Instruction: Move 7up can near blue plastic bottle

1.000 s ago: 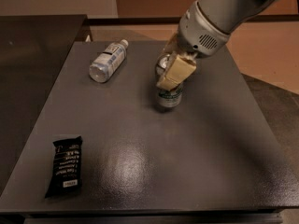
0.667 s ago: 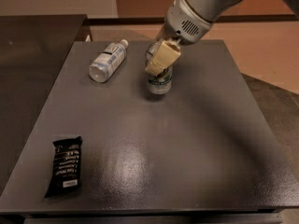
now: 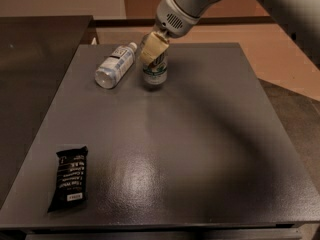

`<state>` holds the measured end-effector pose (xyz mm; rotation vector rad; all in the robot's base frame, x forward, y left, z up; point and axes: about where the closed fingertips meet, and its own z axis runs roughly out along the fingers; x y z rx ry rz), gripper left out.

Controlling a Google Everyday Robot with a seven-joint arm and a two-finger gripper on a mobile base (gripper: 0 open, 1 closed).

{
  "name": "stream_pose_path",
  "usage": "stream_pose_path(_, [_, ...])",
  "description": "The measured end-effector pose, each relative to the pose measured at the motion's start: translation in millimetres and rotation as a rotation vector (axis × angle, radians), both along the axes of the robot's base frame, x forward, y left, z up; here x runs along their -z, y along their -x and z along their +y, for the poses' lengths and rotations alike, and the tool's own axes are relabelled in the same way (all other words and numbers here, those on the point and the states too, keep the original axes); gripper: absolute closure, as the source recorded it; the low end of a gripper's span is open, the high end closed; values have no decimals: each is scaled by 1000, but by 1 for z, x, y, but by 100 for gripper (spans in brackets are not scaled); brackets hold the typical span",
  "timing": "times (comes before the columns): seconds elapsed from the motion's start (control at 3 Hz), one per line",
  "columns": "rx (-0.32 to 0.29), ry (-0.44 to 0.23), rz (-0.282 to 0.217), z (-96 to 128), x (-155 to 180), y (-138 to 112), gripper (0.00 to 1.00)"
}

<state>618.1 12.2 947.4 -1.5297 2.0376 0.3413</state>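
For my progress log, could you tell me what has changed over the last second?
The gripper, holding the 7up can, has moved it left and toward the table's far edge, so it now hangs just above the table, close beside the blue plastic bottle. The bottle and the black snack bar stayed put.

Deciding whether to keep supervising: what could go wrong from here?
The hand grips the top of the small silver 7up can, which hangs just above the table, close beside the clear bluish plastic bottle. That bottle lies on its side, so a nudge from the can could roll it away. The can might also tip if the hand lifts off at an angle.
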Motion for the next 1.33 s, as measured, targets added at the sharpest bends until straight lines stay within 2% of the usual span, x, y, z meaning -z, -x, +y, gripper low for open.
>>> stream_pose_path(0.33, [36,-4,-22,14,9,-24,100])
stream_pose_path(0.67, [44,2,-38,28,17,-38,82])
stream_pose_path(1.33, [3,13,-33,48,33,-48,36])
